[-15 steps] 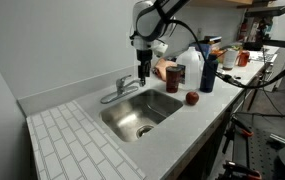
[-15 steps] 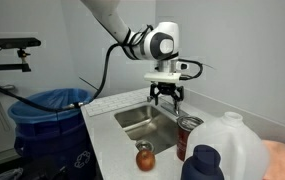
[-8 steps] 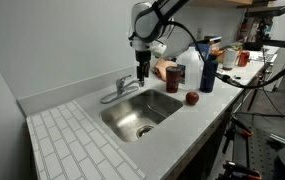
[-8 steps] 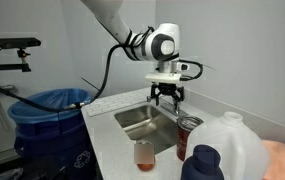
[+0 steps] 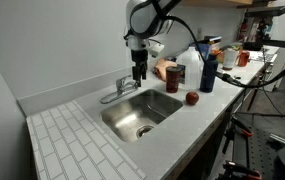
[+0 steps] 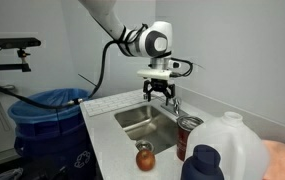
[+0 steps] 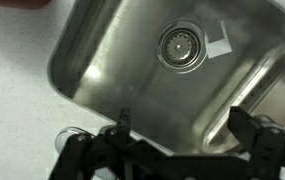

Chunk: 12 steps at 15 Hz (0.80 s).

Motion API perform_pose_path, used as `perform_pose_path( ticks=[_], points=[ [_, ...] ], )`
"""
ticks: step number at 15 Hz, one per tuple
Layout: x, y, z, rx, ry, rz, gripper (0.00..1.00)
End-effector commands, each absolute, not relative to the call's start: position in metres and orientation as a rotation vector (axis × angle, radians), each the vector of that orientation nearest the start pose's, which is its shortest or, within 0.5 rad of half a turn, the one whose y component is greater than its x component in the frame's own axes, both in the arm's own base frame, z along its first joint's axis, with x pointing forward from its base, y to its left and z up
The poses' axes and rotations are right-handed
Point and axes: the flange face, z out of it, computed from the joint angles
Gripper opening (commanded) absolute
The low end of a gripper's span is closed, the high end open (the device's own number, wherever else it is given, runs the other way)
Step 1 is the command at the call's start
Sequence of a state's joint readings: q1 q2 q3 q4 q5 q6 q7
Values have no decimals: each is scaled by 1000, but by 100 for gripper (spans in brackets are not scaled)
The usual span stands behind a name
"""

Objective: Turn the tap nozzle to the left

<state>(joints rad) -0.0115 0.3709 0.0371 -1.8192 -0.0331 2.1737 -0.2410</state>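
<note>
Biggest thing here is the white speckled stone-look table [image 5: 187, 125], with a patch of white brick-pattern tiling [image 5: 67, 140] on one end. The white, smooth-shelled robot arm [image 6: 110, 22] bends down over it with a black cable trailing off it. Beside the table stands a round blue plastic bin [image 6: 44, 112] with a bag liner.

Sunk into the table is a rectangular brushed stainless steel sink [image 5: 142, 112]; it has rounded corners and a dull shine in the wrist view. Along the edge of the table are a milky white plastic jug [image 5: 192, 70], a dark blue plastic bottle [image 5: 209, 72], a round tin can with a reddish wrap [image 6: 189, 135] and a glossy red apple [image 5: 192, 98]. Whatever is printed on them is too small to read.

The long, thin, shiny silver tap nozzle [image 5: 111, 96] sits at the back rim of the sink. It reaches out from its chrome base and runs along the counter behind the basin.

The black two-finger end effector [image 5: 138, 80] hangs just beside the faucet base. Its fingers [image 7: 123, 122] are spread wide apart with nothing between them but sink. I can't tell if it touches the tap.

Down in the basin are a round perforated metal drain strainer [image 7: 181, 46] and, next to it, a small white sticker [image 7: 219, 42] with no legible text.
</note>
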Motion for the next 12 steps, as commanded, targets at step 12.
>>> perform_pose_path(
  ticks=[12],
  points=[
    [642, 114, 341, -2914, -568, 63, 100]
  ],
)
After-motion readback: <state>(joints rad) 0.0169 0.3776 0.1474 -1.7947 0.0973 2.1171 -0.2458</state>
